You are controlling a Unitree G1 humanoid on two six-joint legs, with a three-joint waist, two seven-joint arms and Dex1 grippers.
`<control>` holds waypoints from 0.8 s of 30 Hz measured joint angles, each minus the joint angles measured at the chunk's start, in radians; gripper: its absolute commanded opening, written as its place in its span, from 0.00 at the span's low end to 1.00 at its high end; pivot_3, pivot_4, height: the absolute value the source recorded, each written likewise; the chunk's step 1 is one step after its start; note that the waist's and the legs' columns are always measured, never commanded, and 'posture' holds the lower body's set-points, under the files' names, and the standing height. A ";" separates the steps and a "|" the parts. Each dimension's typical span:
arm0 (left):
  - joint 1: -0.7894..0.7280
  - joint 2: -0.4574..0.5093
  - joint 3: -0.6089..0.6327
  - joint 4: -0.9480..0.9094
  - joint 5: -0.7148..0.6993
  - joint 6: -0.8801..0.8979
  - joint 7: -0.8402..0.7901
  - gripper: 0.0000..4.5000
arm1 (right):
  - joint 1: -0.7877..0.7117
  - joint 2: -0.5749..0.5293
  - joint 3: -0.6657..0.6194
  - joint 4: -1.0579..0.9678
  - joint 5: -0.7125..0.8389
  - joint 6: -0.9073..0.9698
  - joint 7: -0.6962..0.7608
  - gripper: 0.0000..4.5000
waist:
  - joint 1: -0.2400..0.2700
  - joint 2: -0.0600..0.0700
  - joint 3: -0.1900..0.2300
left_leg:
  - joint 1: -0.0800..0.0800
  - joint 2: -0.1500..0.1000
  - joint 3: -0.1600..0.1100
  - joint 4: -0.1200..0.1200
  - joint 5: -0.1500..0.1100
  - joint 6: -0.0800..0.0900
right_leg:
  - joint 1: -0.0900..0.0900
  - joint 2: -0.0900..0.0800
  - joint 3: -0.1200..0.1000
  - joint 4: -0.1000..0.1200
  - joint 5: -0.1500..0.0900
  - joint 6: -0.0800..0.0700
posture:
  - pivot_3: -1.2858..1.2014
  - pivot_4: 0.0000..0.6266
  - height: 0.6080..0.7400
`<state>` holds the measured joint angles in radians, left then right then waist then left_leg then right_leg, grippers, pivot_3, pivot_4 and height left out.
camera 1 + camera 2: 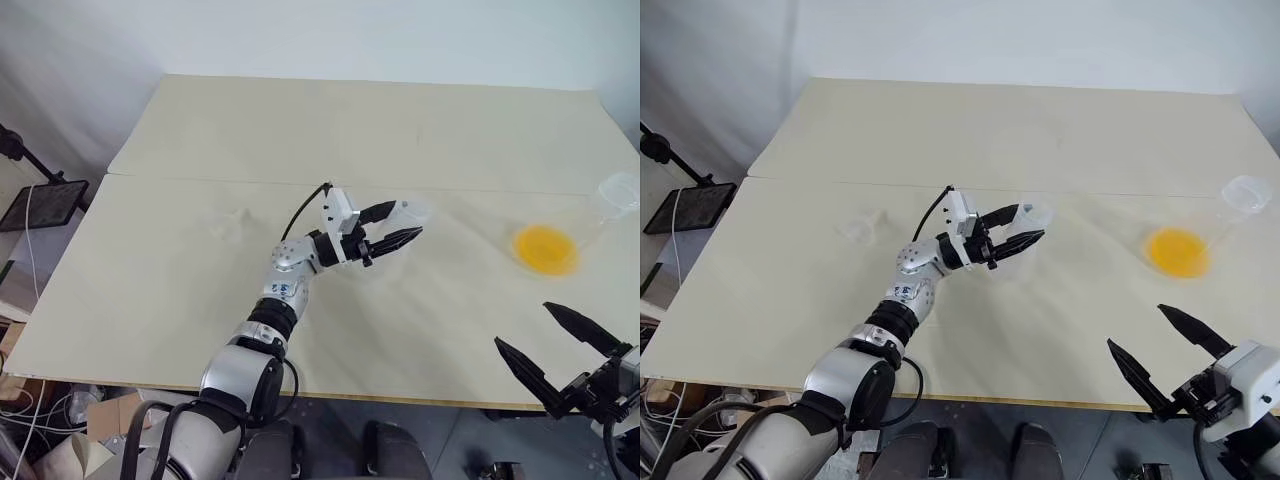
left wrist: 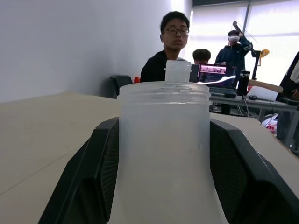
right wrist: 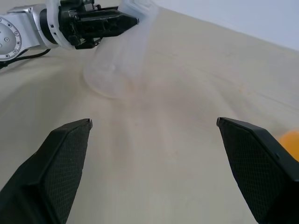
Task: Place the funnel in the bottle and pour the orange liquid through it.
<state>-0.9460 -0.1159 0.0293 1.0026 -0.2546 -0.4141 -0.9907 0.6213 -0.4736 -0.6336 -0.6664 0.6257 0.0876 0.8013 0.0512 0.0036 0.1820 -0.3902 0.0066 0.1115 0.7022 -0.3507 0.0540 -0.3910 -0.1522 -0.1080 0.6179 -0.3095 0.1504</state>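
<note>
L gripper (image 1: 400, 227) clamped on bottle (image 1: 408, 216); R gripper (image 1: 548, 345) open

A wide stretch of bare table (image 1: 200, 310) lies open across the lower left and centre of the frame. Mid-frame, the left gripper (image 1: 392, 227), clamped on a clear bottle (image 1: 405, 222), blocks the middle. A small funnel (image 1: 232, 222) sits left of it; at right stands a flask (image 1: 600, 215) with orange liquid (image 1: 545, 249).

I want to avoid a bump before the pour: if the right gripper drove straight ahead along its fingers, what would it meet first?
Probably the bottle held by the left gripper, up ahead across bare table. Right gripper is open with nothing between its fingers; depth is hard to judge.
</note>
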 measured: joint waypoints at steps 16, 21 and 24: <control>-0.006 -0.003 -0.034 0.023 -0.015 0.052 -0.032 0.99 | 0.014 0.008 0.000 -0.003 -0.001 -0.013 -0.021 1.00 | 0.001 -0.002 -0.002 | 0.000 0.000 0.000 0.000 0.000 0.000 | 0.001 0.000 0.000 0.000 0.000 0.000 | 0.52 0.24 1.00; 0.014 -0.001 -0.048 -0.029 -0.017 0.073 -0.050 0.99 | 0.006 0.008 0.002 -0.002 -0.004 -0.021 -0.021 1.00 | 0.000 -0.002 -0.002 | 0.000 0.000 0.000 0.000 0.000 0.000 | 0.000 0.000 0.000 0.000 0.000 0.000 | 0.52 0.24 1.00; 0.031 0.002 -0.050 -0.078 -0.018 0.094 -0.054 0.99 | -0.009 0.009 0.012 0.001 -0.010 -0.022 -0.022 1.00 | -0.001 -0.001 -0.002 | 0.000 0.001 0.000 0.000 0.000 0.000 | 0.000 0.000 0.000 0.000 0.000 0.000 | 0.52 0.24 1.00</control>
<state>-0.9148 -0.1136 -0.0209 0.9250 -0.2724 -0.3203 -1.0447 0.6125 -0.4648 -0.6220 -0.6657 0.6159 0.0659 0.7792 0.0502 0.0021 0.1800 -0.3898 0.0075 0.1114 0.7021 -0.3508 0.0540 -0.3905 -0.1521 -0.1080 0.6176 -0.3095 0.1504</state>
